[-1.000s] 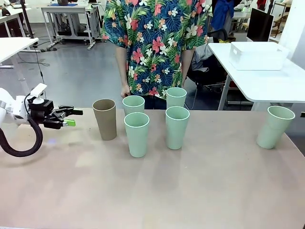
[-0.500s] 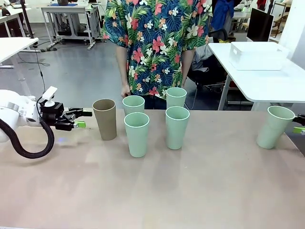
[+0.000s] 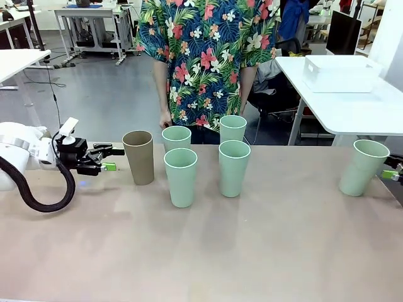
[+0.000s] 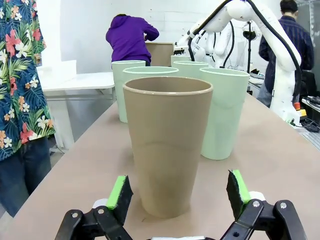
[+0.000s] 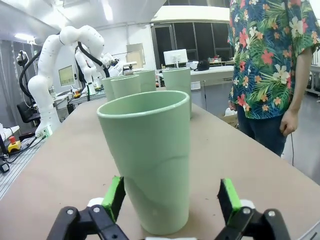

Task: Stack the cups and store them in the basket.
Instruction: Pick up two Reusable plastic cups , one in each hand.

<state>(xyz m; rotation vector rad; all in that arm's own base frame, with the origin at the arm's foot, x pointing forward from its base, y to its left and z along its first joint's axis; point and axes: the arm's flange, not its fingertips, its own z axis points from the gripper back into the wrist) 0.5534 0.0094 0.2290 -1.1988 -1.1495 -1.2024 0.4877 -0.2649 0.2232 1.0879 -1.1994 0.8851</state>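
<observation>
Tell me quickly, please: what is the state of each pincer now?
Left pincer: open, holding nothing, facing the tan-brown cup.
Right pincer: open, holding nothing, facing the lone mint green cup.

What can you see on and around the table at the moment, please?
tan cup: one, tan-brown, left of the cluster
clustered mint cups: four, pale mint green, mid-table in two rows
lone mint cup: one, pale mint green, table's right end
basket: one, white, on the side table beyond
table: one, light brown
person: one, floral shirt, far side
left gripper: one, black with green pads, open, facing the tan cup
right gripper: one, black with green pads, open, facing the lone mint cup
</observation>
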